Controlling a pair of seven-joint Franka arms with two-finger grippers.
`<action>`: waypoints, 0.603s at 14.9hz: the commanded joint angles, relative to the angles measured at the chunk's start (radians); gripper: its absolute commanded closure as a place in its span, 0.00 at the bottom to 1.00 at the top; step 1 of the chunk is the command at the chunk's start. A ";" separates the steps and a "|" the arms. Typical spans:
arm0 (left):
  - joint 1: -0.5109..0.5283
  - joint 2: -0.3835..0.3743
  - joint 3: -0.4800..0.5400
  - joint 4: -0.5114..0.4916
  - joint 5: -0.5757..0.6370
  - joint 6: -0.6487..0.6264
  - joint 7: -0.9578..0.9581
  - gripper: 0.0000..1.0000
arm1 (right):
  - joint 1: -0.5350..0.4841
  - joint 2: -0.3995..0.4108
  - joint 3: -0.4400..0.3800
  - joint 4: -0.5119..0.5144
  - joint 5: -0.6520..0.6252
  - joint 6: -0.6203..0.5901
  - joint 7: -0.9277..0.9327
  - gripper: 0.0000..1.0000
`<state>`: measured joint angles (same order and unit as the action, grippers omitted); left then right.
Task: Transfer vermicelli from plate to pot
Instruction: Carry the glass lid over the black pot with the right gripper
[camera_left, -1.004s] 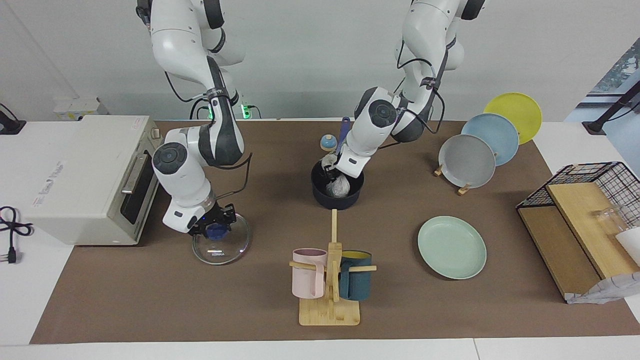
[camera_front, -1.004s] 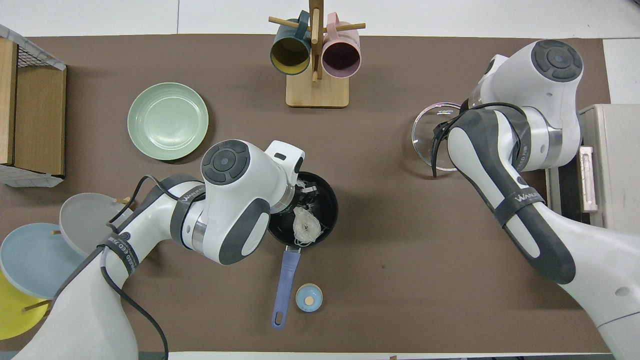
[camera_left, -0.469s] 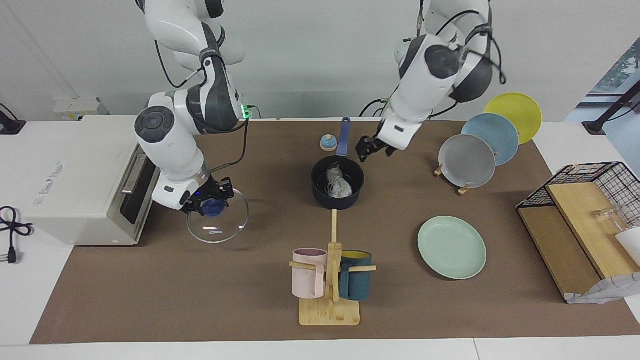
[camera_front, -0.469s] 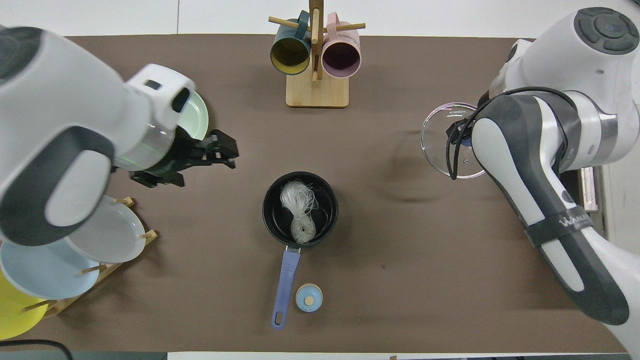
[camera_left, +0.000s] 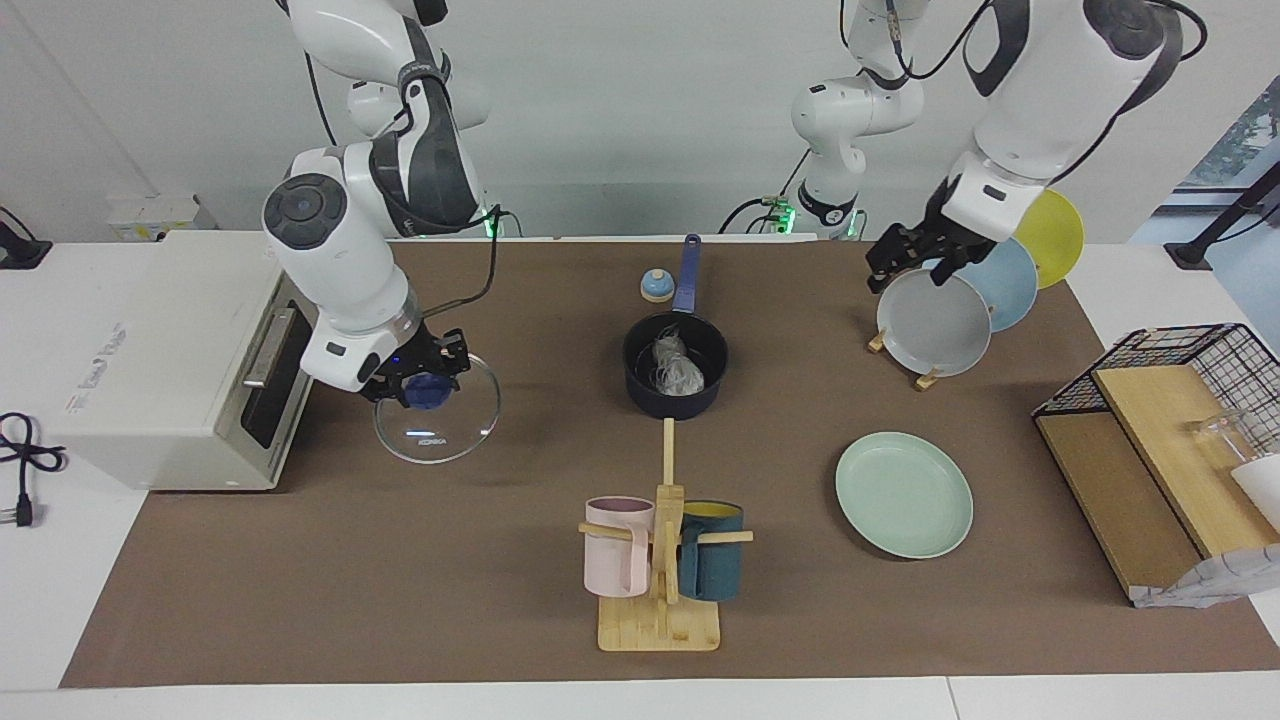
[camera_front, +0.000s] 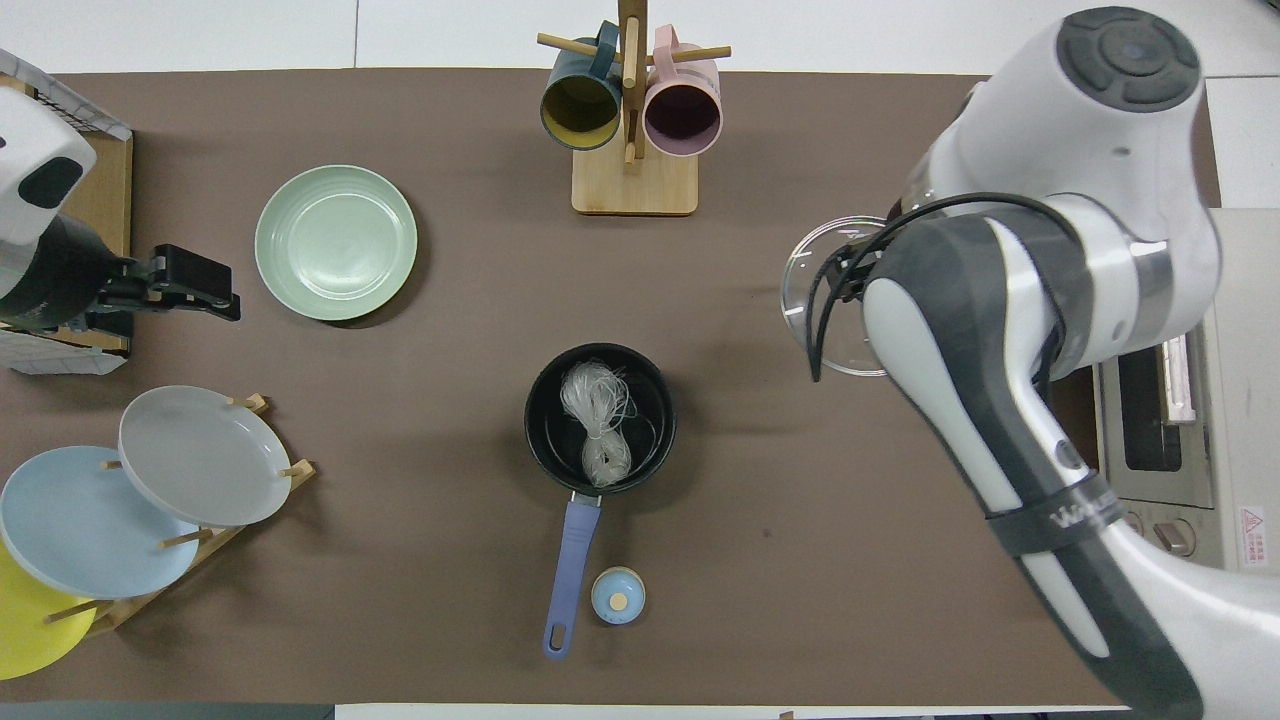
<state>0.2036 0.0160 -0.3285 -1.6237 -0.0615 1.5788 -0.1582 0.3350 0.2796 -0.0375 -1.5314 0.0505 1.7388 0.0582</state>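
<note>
The noodles (camera_left: 676, 366) sit in the pot (camera_left: 675, 378), the plate (camera_left: 903, 494) bare. The right end effector (camera_left: 418, 383), clamped on a glass lid (camera_left: 436, 408), holds it airborne; a slip would drop it. The left end effector (camera_left: 908, 258), fingers apart, is clear of the racked grey plate (camera_left: 933, 322)

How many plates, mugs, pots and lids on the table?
Plates: 4 – mint, grey, blue, yellow
Mugs: 2 – pink, teal
Pots: 1
Lids: 1
Total: 8

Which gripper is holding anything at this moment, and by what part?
The right gripper holds the glass lid by its blue knob, raised off the table. The left gripper holds nothing.
</note>
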 joint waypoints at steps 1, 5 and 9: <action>0.007 -0.036 -0.014 -0.054 0.035 0.052 0.026 0.00 | 0.086 0.006 0.004 0.023 -0.009 -0.009 0.202 0.76; 0.004 -0.031 -0.014 -0.042 0.035 0.044 0.016 0.00 | 0.212 0.006 0.013 0.023 -0.011 0.065 0.438 0.76; -0.085 -0.040 0.070 -0.036 0.035 0.003 -0.012 0.00 | 0.332 0.032 0.013 0.023 -0.023 0.137 0.612 0.76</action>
<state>0.1851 0.0078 -0.3242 -1.6391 -0.0510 1.5982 -0.1557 0.6417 0.2901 -0.0262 -1.5255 0.0445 1.8414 0.6019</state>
